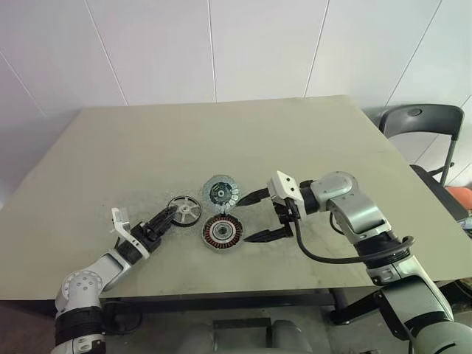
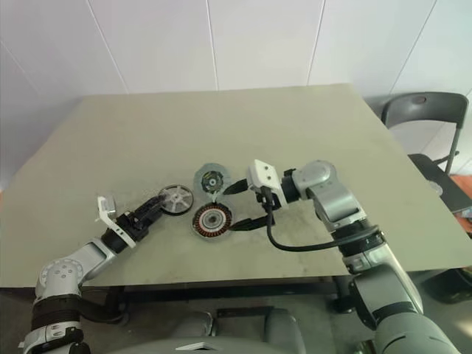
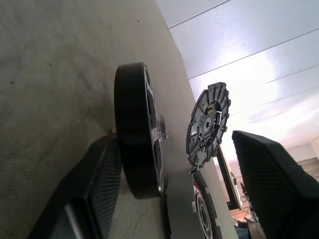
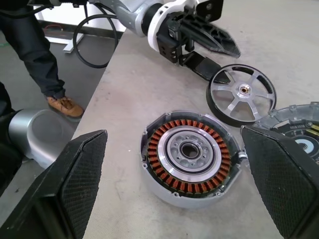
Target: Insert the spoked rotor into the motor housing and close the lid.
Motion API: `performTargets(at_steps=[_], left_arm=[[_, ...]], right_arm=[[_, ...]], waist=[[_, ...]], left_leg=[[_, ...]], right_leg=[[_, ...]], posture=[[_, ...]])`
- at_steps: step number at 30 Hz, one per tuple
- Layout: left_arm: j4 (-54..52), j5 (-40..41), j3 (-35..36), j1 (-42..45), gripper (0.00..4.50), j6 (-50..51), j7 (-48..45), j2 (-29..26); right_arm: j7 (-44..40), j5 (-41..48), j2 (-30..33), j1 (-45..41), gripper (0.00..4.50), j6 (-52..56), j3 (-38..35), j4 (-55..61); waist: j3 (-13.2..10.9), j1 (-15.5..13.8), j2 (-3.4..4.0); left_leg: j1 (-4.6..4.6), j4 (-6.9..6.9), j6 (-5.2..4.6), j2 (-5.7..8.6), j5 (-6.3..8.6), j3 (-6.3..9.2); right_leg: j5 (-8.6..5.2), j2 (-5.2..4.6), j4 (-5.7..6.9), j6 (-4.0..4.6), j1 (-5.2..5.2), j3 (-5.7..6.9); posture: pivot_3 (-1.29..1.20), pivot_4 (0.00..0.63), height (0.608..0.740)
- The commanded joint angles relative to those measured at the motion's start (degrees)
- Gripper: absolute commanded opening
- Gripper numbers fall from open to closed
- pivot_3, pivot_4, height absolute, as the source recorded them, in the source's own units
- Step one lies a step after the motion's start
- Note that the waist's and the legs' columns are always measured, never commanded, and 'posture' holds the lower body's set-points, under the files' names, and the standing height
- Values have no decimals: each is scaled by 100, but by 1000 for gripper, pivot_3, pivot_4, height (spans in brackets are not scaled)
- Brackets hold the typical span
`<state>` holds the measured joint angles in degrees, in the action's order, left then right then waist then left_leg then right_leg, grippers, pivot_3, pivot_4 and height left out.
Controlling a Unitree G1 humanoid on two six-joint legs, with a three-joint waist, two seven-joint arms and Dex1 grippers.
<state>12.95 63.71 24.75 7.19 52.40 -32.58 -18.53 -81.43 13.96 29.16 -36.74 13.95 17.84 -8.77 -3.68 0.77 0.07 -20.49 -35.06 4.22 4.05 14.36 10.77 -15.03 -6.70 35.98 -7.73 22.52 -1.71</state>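
Note:
The spoked rotor, a black ring with silver spokes, lies flat on the table. My left gripper comes in low from its left. The jaws are open around the rotor's near rim, with one finger against the rim and the other standing off. Just right of the rotor sits the motor housing, a silver cup with coppery windings facing up. Behind it the lid is tilted up. My right gripper hovers open right of the housing, pointing left, with nothing held.
The tan table has bare room behind the parts, and its front edge is close to them. A dark chair stands at the far right corner. A person's leg and brown shoe are beside the table.

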Motion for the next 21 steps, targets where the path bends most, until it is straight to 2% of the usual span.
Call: performTargets(at_steps=[1, 7, 16, 21], left_arm=[[-85, 6, 77, -6, 2309, 14, -113, -8], [-366, 158, 168, -92, 336, 80, 88, 113], [-1407, 928, 450, -404, 312, 407, 642, 166], [-2251, 2011, 695, -646, 311, 585, 1024, 39]], right_arm=[[18, 36, -40, -152, 4500, -9, -50, 57], [41, -6, -50, -154, 4500, -69, -55, 11], [50, -16, -20, -121, 4500, -77, -77, -7], [71, -21, -3, -81, 4500, -66, -76, 18]], waist=[[0, -1, 0], [0, -2, -1], [-4, -4, -8], [-6, -3, -11]], left_leg=[[0, 0, 0, 0, 0, 0], [0, 0, 0, 0, 0, 0], [-3, 1, 1, -1, 0, 1], [-3, 0, 2, -1, 1, 1]], right_leg=[[0, 0, 0, 0, 1, 0], [0, 0, -1, -1, 0, 0], [0, 0, -1, -1, 2, 0], [-10, -1, -2, 15, 2, -1]], posture=[[0, 0, 740], [0, 0, 740], [0, 0, 740], [0, 0, 740]])
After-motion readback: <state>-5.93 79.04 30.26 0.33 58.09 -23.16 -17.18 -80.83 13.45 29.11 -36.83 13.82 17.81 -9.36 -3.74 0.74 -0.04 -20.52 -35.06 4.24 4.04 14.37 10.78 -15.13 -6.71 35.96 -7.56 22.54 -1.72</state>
